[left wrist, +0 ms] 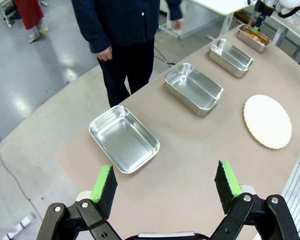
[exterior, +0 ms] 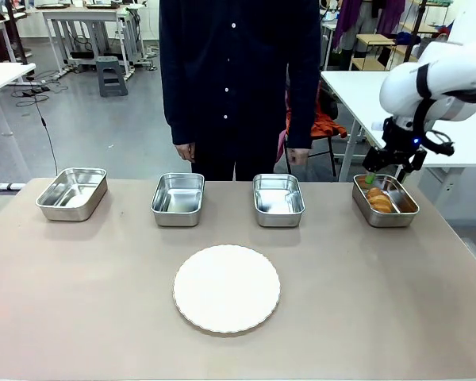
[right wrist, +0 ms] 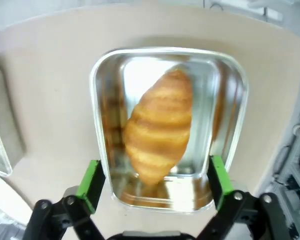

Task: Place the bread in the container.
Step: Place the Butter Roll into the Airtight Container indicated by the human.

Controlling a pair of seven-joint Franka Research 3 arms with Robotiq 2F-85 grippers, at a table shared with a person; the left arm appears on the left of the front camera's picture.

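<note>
The bread, a golden-brown croissant (right wrist: 160, 126), lies inside the far-right steel container (right wrist: 237, 95), also seen as orange in the container (exterior: 385, 198) on the table's right end. My right gripper (right wrist: 156, 182) hovers just above that pan, open, its green pads either side of the croissant and apart from it; in the front view the right gripper (exterior: 374, 179) hangs over the pan's back rim. My left gripper (left wrist: 166, 187) is open above the table's left end, nothing between its fingers.
Three more steel pans (exterior: 73, 193) (exterior: 178, 198) (exterior: 278, 199) stand in a row along the far side. A round white scalloped plate (exterior: 227, 287) lies in the middle front. A person in dark clothes (exterior: 238, 79) stands behind the table, hands down.
</note>
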